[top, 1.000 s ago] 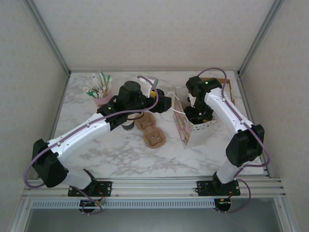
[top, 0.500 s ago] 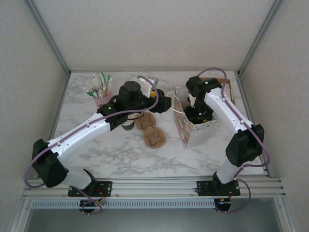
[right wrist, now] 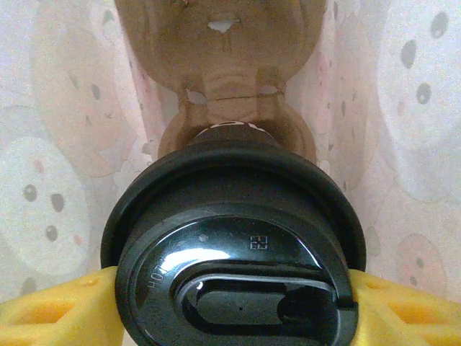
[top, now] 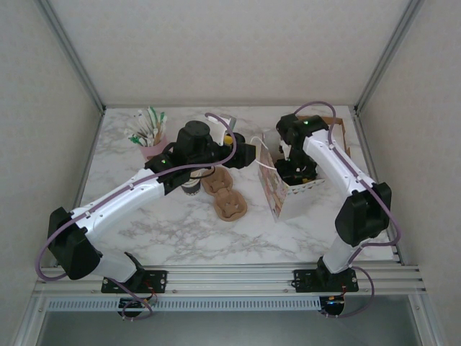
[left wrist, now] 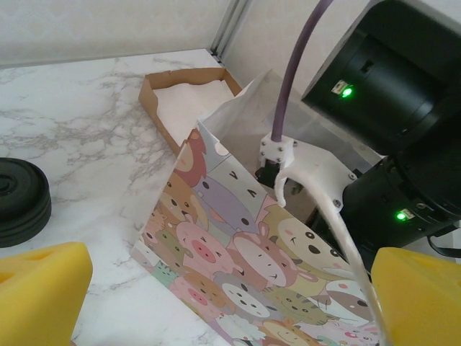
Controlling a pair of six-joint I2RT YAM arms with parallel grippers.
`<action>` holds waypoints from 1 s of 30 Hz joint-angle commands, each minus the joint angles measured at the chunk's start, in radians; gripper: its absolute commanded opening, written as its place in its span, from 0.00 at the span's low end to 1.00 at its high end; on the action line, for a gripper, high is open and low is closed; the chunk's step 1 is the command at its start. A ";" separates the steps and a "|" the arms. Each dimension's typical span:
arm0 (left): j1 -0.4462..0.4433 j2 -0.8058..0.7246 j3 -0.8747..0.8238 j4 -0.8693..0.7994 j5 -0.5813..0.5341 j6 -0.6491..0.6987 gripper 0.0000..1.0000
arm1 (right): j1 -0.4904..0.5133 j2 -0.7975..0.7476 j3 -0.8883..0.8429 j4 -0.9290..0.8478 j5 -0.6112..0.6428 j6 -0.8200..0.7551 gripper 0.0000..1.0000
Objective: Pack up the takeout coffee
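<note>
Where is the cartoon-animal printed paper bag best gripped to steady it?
Probably the top edge of the left wall of the cartoon-animal printed paper bag, from the left: it stands open-mouthed, that thin edge faces the open left fingers, and the right arm reaches into the mouth.

The top view looks down from above and behind the arm bases, taking in the whole desk [top: 180, 231]. The left wrist view faces the bag [left wrist: 238, 274] from close beside it. The right wrist view looks down inside that same bag, very near the coffee [right wrist: 230, 238].
</note>
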 commanded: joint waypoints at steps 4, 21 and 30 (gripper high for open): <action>-0.008 -0.001 0.003 0.012 -0.009 -0.002 1.00 | -0.007 0.048 0.038 -0.062 0.023 0.014 0.70; -0.008 0.004 0.006 0.011 -0.012 0.000 1.00 | -0.006 0.050 0.046 -0.057 0.017 0.010 0.70; -0.007 0.005 0.007 0.011 -0.013 0.001 1.00 | -0.006 0.053 0.044 -0.052 0.017 0.008 0.70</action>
